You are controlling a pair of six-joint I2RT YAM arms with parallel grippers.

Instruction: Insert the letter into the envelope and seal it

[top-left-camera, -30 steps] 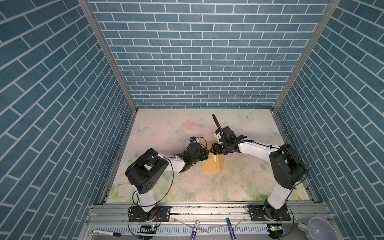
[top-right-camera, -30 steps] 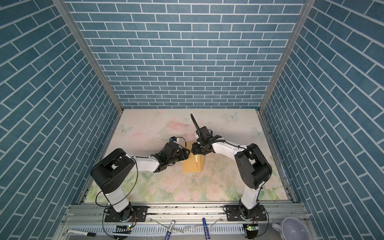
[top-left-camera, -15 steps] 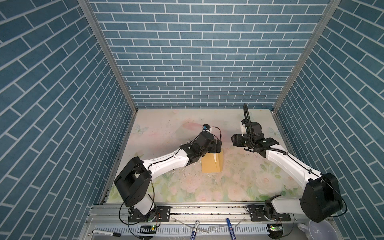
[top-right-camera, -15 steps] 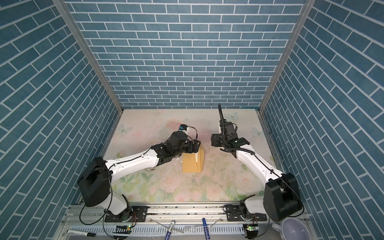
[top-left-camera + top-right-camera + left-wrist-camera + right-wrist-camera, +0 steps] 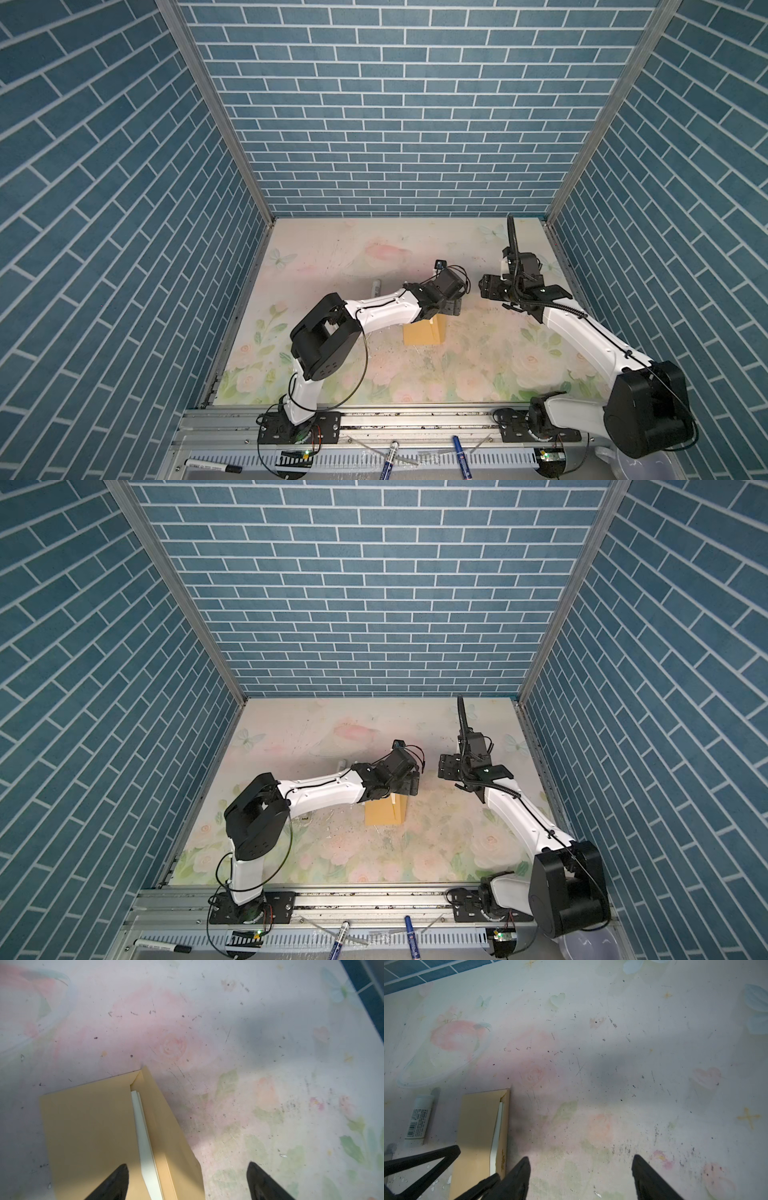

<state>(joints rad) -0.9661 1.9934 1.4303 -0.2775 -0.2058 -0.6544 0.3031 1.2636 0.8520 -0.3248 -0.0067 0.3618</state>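
The envelope (image 5: 89, 1126) lies flat under the left pincer (image 5: 187, 1164), flap unsealed. The letter (image 5: 143, 1136) sits inside, its cream edge showing. A gold emblem (image 5: 502, 1159) marks the flap (detail too small to make out). Both pincers are spread, holding nothing. The right pincer (image 5: 580, 1157) hangs over bare table (image 5: 612, 1064) just beside the envelope. Past the envelope lies a white tube (image 5: 419, 1120) with a barcode, its print unreadable.

Overhead pair; wrists (close) sharing envelope (image 5: 89, 1136)
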